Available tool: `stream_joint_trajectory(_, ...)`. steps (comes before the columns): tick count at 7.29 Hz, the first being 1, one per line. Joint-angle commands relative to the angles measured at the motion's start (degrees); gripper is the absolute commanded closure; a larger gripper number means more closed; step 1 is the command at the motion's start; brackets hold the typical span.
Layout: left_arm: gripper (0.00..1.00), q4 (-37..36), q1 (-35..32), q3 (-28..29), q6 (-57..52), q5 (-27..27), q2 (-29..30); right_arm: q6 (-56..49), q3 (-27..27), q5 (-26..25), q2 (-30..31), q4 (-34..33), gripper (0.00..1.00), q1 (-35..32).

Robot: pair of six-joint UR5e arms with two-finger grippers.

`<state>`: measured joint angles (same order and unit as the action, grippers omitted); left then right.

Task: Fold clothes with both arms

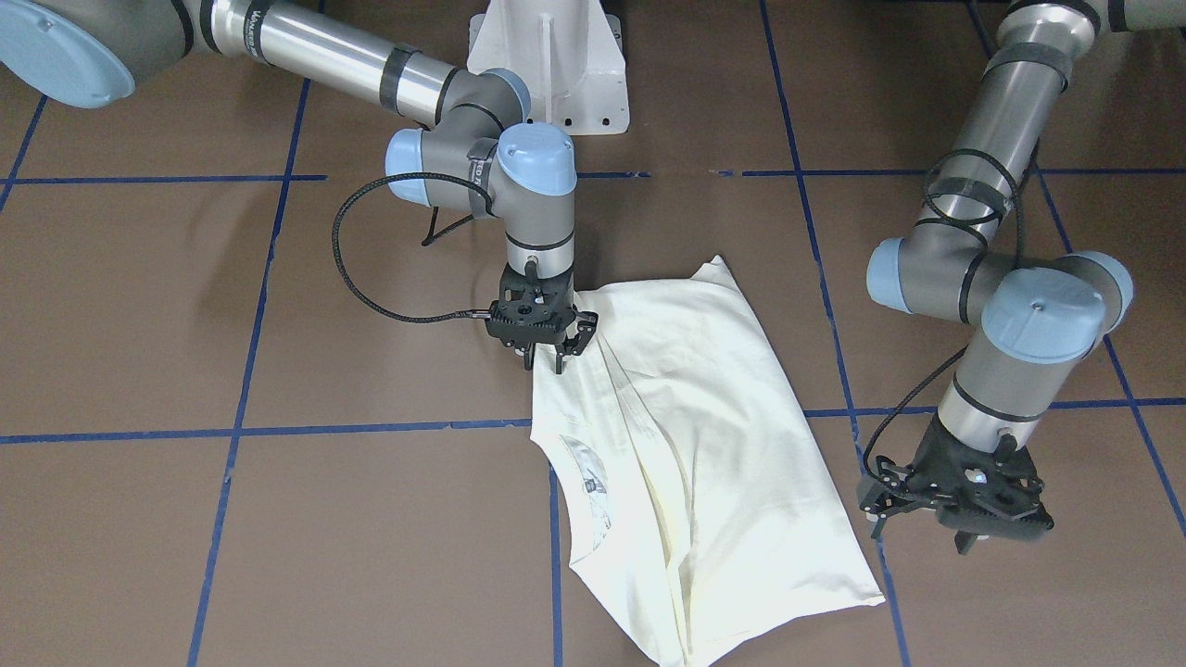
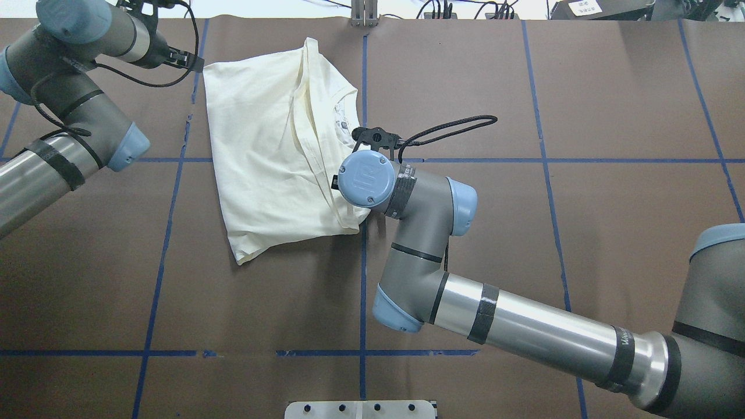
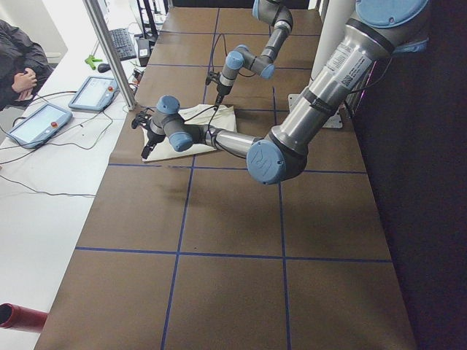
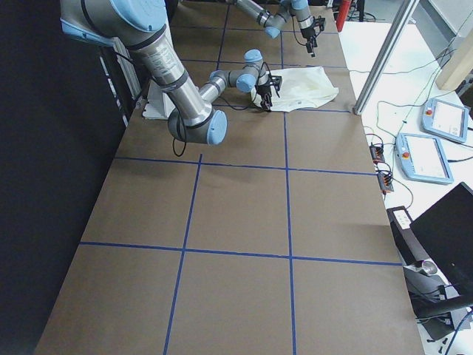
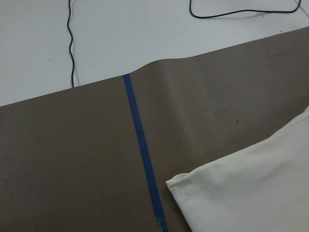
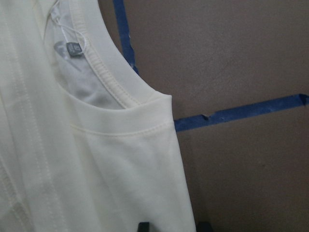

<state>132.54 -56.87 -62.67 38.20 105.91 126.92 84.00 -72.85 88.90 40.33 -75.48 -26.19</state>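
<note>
Clock bearings: overhead view, 12 o'clock pointing away from the robot, dial centred on the T-shirt point(image 2: 268, 145).

- Nearest: white pedestal base point(image 2: 361, 409) at the bench point(image 2: 524, 87) near edge, 5 o'clock.
- Right gripper point(image 1: 547, 359): 4 o'clock, on the shirt's edge, pointing down at a slight tilt. The wrist view shows 2 fingers point(image 6: 143, 226) spread with the cloth edge lying between them; nothing is pinched yet. Neck opening point(image 6: 91, 82) lies just beyond, toward 2 o'clock.
- T-shirt: flat on the bench, plain cream side up, a little grey print visible at the neck opening. Already doubled over; 1 raised ridge point(image 2: 305, 128) runs from 12 o'clock toward 4 o'clock, right of centre.
- Left gripper point(image 1: 920, 537): 10 o'clock, just beside the far corner point(image 5: 179, 186) and clear of the cloth. Fingers read as spread. A blue tape line point(image 5: 140, 145) passes that corner.

Judgement: folding is partway, and the step in hand is gripping the edge with the right gripper alone to tug it outward.

To do it well:
1. Close the right fingers only once every layer at the edge sits between the pads.
2. Keep the left gripper clear of the corner.
3. Tug the edge gently and level, so the ridge stays straight.
4. Risk: a 1-layer pinch would peel the fold open.
</note>
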Motion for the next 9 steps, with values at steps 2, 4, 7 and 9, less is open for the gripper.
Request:
stream_joint_trajectory(2,0.0,0.0,0.0,0.0,0.12,0.0,-0.09,-0.59,-0.37,0.31,-0.25,0.07,1.0,-1.22)
stream_joint_trajectory(4,0.0,0.0,0.09,0.0,0.21,0.0,-0.09,-0.59,-0.63,0.49,-0.25,0.16,1.0,-1.32)
stream_joint_trajectory(7,0.0,0.0,0.09,0.0,0.21,0.0,-0.09,-0.58,-3.59,0.83,1.4,-0.19,1.0,-1.58)
stream_joint_trajectory(9,0.0,0.09,0.09,0.0,0.12,0.0,-0.09,0.11,-19.36,0.76,14.53,-0.55,1.0,-0.62)
